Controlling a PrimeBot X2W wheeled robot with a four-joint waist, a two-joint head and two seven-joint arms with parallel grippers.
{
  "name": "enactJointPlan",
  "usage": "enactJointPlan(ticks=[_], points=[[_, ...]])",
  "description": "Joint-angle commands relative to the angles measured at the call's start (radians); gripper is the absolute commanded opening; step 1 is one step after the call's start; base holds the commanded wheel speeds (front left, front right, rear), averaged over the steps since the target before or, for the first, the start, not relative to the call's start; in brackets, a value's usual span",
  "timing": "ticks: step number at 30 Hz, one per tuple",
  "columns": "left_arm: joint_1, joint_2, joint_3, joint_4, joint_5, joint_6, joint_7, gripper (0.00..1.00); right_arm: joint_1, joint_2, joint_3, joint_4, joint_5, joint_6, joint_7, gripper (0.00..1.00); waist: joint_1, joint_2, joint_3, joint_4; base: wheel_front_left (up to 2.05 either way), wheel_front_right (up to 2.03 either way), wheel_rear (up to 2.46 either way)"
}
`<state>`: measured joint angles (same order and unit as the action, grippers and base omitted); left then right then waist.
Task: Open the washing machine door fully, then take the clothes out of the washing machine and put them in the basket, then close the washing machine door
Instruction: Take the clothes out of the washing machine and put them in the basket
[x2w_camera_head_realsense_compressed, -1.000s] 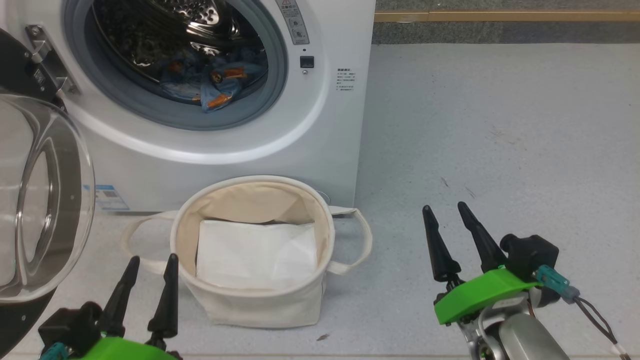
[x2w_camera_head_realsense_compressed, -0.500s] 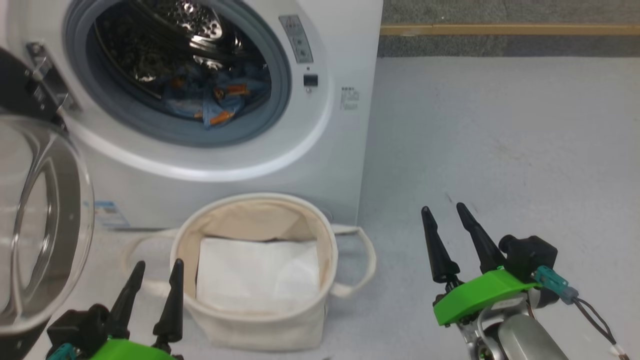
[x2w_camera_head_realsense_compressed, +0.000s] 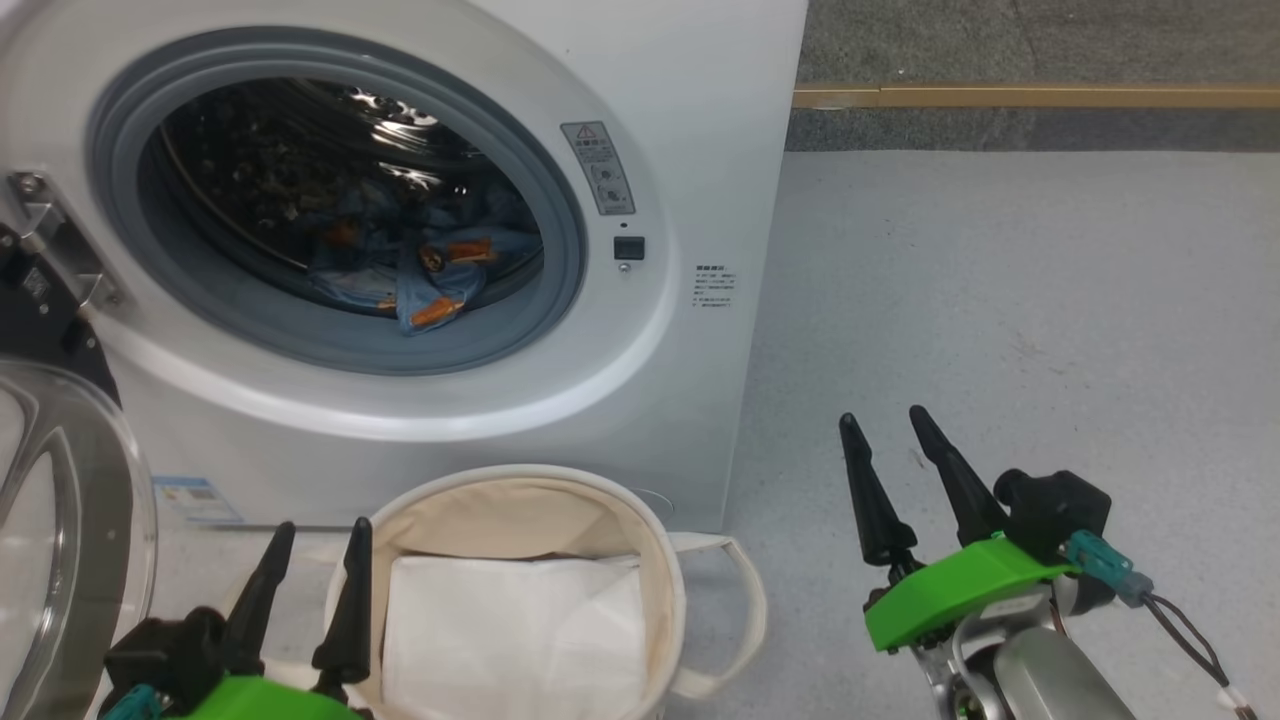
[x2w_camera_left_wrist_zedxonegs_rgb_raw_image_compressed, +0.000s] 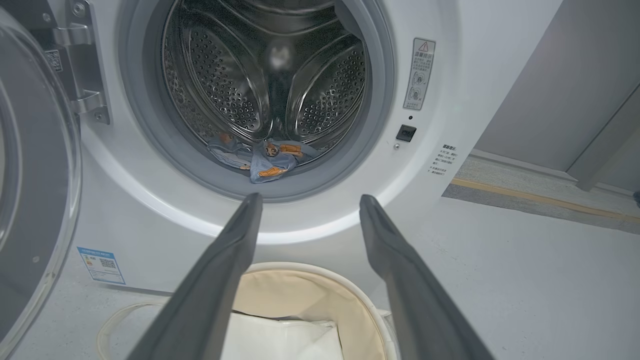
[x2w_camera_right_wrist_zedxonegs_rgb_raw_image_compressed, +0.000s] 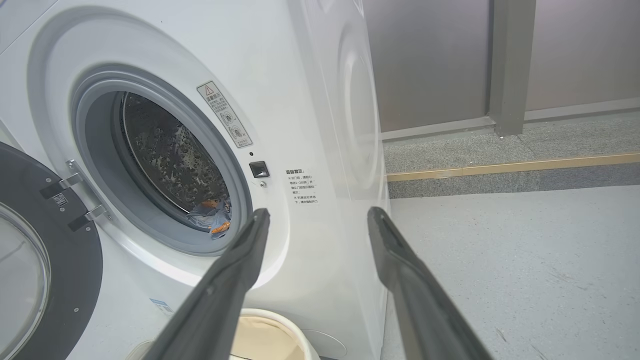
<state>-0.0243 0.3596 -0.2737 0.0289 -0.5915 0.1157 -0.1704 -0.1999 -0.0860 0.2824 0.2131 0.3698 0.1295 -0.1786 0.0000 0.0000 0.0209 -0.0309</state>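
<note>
Bulk comes first: the washing machine stands with its mouth uncovered and the steel drum showing inside. The washing machine door hangs from the hinge on the machine's left side. It is swung well out from the front, and to my eye that is far enough to leave the mouth free for an arm.

The basket sits on the floor close against the machine's front, directly below the opening (a sensible spot, since anything lifted out has only a short drop). A plain white sheet lies in its bottom.

The left gripper hovers before the machine's lower front, fingers spread wide and holding nothing, aimed at the lower lip of the opening. The right gripper hangs off the machine's right front corner over bare floor. It is likewise wide and empty, probably parked clear of the work.

The clothes, a small blue bundle with orange marks, lie at the bottom of the drum just behind the grey gasket. None are in the basket yet. I judge the reach into the drum to be the step in hand.
</note>
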Motion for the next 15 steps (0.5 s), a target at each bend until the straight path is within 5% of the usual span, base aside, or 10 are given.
enactJointPlan(ticks=[1, 15], points=[[-0.054, 0.012, 0.041, -0.024, 0.001, 0.010, -0.008, 1.00, -0.035, 0.000, 0.021, -0.031, -0.007, 0.001, -0.006, 1.00, 0.0000, 0.0000, 0.000, 0.001, 0.53, -0.53, 0.00], [-0.082, -0.012, 0.042, 0.012, 0.001, 0.038, -0.021, 1.00, -0.041, 0.003, 0.018, -0.040, -0.010, 0.001, -0.005, 1.00, 0.0000, 0.0000, 0.022, 0.008, 0.08, -0.08, 0.00]])
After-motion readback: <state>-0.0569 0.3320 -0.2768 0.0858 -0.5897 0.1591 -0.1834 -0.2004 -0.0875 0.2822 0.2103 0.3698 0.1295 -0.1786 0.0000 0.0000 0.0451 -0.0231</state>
